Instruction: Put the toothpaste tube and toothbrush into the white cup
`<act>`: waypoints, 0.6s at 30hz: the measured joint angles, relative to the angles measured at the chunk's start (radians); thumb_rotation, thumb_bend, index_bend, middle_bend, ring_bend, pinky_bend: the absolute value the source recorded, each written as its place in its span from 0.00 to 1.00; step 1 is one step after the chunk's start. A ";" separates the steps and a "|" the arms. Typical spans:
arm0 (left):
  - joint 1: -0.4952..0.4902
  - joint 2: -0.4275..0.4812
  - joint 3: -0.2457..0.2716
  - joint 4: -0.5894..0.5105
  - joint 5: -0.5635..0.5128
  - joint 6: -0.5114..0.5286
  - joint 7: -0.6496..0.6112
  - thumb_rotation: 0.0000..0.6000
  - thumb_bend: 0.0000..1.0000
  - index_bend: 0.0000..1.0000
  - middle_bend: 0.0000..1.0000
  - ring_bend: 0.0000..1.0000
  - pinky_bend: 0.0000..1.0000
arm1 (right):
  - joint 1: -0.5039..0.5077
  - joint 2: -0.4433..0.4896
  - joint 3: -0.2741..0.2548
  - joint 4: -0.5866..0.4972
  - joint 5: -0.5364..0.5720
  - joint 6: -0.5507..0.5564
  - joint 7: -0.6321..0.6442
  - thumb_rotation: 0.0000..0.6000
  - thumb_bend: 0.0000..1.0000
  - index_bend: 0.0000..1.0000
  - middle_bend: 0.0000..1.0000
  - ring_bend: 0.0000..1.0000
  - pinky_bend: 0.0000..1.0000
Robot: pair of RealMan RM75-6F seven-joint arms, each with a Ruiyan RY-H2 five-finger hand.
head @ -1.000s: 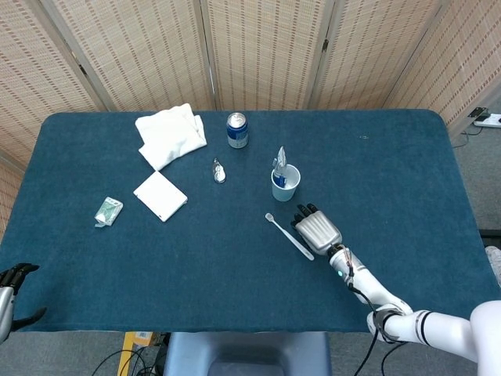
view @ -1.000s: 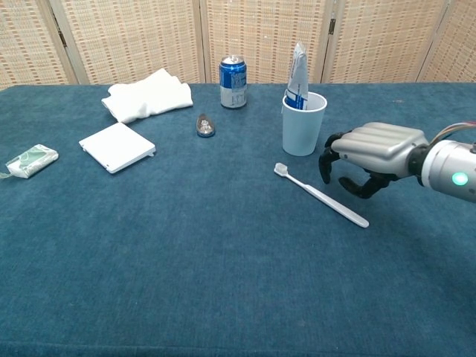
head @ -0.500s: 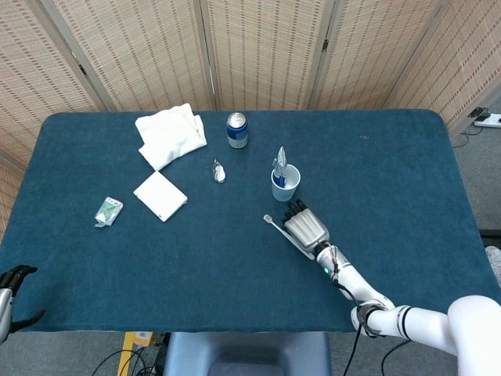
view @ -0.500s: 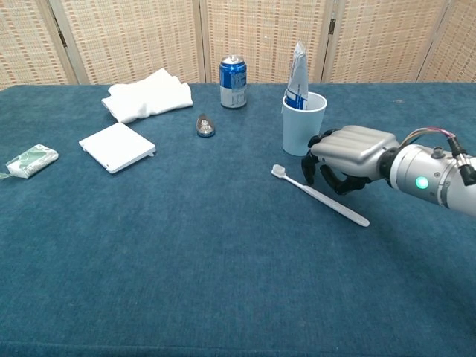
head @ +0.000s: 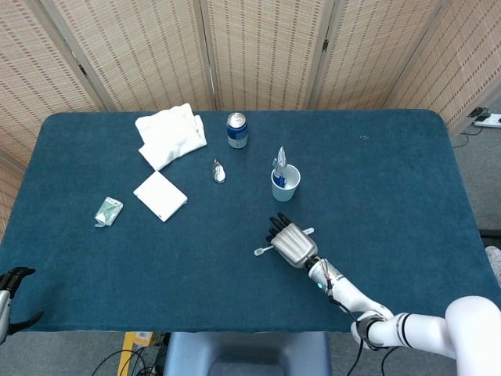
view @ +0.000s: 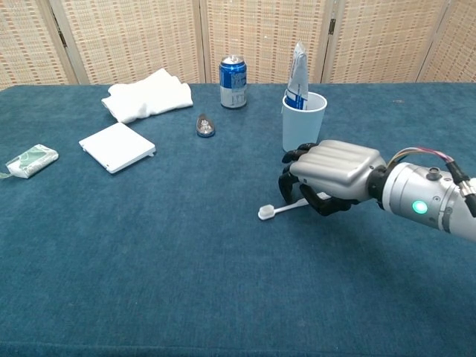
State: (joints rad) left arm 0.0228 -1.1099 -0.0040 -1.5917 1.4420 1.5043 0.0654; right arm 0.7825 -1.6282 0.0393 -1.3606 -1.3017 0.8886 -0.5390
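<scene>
**A:** Going left to right on the table (head: pixel 376 157): small green-and-white packet (head: pixel 108 211), flat white box (head: pixel 160 195), folded white cloth (head: pixel 171 135), a little shiny thing I can't identify (head: pixel 219 170), blue can (head: pixel 237 130). Any readable text? I get nothing, the can's print is too small.

**B:** Same here, just blue and white on the can and on the toothpaste tube (view: pixel 297 80). That tube's standing in the white cup (view: pixel 303 125), so half the job looks done.

**A:** And the toothbrush (view: pixel 279 210)?

**B:** Lying flat on the table in front of the cup, head pointing left, handle running under the right hand (view: pixel 327 175). Fingers are curled down over the handle, but whether they're actually clamped on it, I honestly can't tell.

**A:** It's light, stiff, thin plastic, so I'd guess it skids or rolls if nudged. Pinch mid-handle, not the bristles.

**B:** Agreed. Left hand (head: pixel 11 283) is at the near left edge; can't tell how its fingers lie.
</scene>
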 measured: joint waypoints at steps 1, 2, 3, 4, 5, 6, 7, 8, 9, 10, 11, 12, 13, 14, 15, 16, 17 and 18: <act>0.000 0.000 0.000 0.001 0.000 0.001 -0.001 1.00 0.19 0.26 0.25 0.27 0.28 | -0.004 0.002 -0.001 -0.003 -0.007 0.012 0.004 1.00 0.78 0.40 0.29 0.08 0.11; 0.000 0.000 0.000 0.001 0.001 0.001 -0.001 1.00 0.19 0.26 0.25 0.27 0.28 | -0.008 0.003 -0.001 -0.004 -0.013 0.026 0.008 1.00 0.74 0.40 0.29 0.08 0.11; 0.000 0.000 0.000 0.001 0.001 0.001 -0.001 1.00 0.19 0.26 0.25 0.27 0.28 | -0.015 0.004 0.002 -0.005 -0.020 0.047 0.016 1.00 0.65 0.40 0.29 0.08 0.11; 0.000 0.000 0.000 0.001 0.003 0.001 -0.001 1.00 0.19 0.26 0.25 0.27 0.28 | -0.020 0.004 0.005 -0.003 -0.024 0.063 0.024 1.00 0.55 0.40 0.30 0.08 0.11; 0.000 0.000 -0.001 0.001 0.004 0.001 -0.002 1.00 0.19 0.26 0.25 0.27 0.28 | -0.025 0.003 0.010 -0.001 -0.029 0.080 0.034 1.00 0.44 0.40 0.30 0.08 0.11; -0.001 -0.001 -0.001 0.000 0.005 0.002 -0.002 1.00 0.19 0.26 0.25 0.27 0.28 | -0.031 0.002 0.016 0.005 -0.034 0.098 0.050 1.00 0.39 0.40 0.30 0.08 0.11; -0.001 -0.001 -0.001 -0.001 0.005 0.002 -0.001 1.00 0.19 0.26 0.25 0.27 0.28 | -0.035 0.001 0.021 0.011 -0.038 0.109 0.062 1.00 0.33 0.41 0.30 0.08 0.11; -0.001 -0.001 -0.001 -0.002 0.006 0.002 0.000 1.00 0.19 0.26 0.25 0.27 0.28 | -0.039 -0.001 0.025 0.019 -0.042 0.118 0.075 1.00 0.28 0.42 0.31 0.08 0.11; -0.001 -0.001 -0.001 -0.002 0.006 0.001 0.001 1.00 0.19 0.26 0.25 0.27 0.28 | -0.043 -0.005 0.029 0.032 -0.047 0.124 0.088 1.00 0.24 0.44 0.31 0.08 0.11; -0.001 -0.001 -0.001 -0.003 0.006 0.001 0.001 1.00 0.19 0.26 0.25 0.27 0.28 | -0.045 -0.010 0.031 0.042 -0.050 0.127 0.097 1.00 0.22 0.46 0.31 0.08 0.11; -0.002 -0.001 -0.001 -0.004 0.006 0.001 0.002 1.00 0.19 0.26 0.25 0.27 0.28 | -0.048 -0.015 0.032 0.052 -0.053 0.129 0.106 1.00 0.21 0.47 0.31 0.08 0.11; -0.002 0.000 -0.001 -0.005 0.006 0.001 0.003 1.00 0.19 0.26 0.25 0.27 0.28 | -0.050 -0.024 0.033 0.065 -0.057 0.130 0.115 1.00 0.21 0.47 0.31 0.08 0.11; -0.002 0.000 -0.002 -0.006 0.006 0.002 0.004 1.00 0.19 0.26 0.25 0.27 0.28 | -0.051 -0.030 0.033 0.073 -0.059 0.131 0.119 1.00 0.22 0.48 0.31 0.08 0.11; -0.001 0.001 -0.002 -0.007 0.007 0.003 0.004 1.00 0.19 0.26 0.25 0.27 0.28 | -0.052 -0.036 0.033 0.082 -0.062 0.131 0.121 1.00 0.23 0.49 0.32 0.08 0.11; -0.001 0.001 -0.001 -0.008 0.007 0.004 0.004 1.00 0.19 0.26 0.25 0.27 0.28 | -0.053 -0.045 0.032 0.093 -0.066 0.131 0.124 1.00 0.23 0.49 0.32 0.08 0.11; 0.000 0.002 -0.001 -0.008 0.007 0.004 0.004 1.00 0.19 0.26 0.25 0.27 0.28 | -0.053 -0.051 0.032 0.100 -0.068 0.129 0.126 1.00 0.24 0.49 0.32 0.08 0.11; 0.001 0.003 -0.001 -0.008 0.007 0.005 0.005 1.00 0.19 0.26 0.25 0.27 0.28 | -0.053 -0.057 0.031 0.107 -0.069 0.127 0.129 1.00 0.25 0.49 0.32 0.08 0.11; 0.002 0.004 -0.001 -0.008 0.006 0.005 0.004 1.00 0.19 0.26 0.25 0.27 0.28 | -0.053 -0.063 0.031 0.113 -0.072 0.125 0.132 1.00 0.25 0.49 0.32 0.08 0.11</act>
State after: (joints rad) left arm 0.0245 -1.1064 -0.0047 -1.6001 1.4482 1.5097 0.0696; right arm 0.7296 -1.6913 0.0708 -1.2471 -1.3734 1.0135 -0.4069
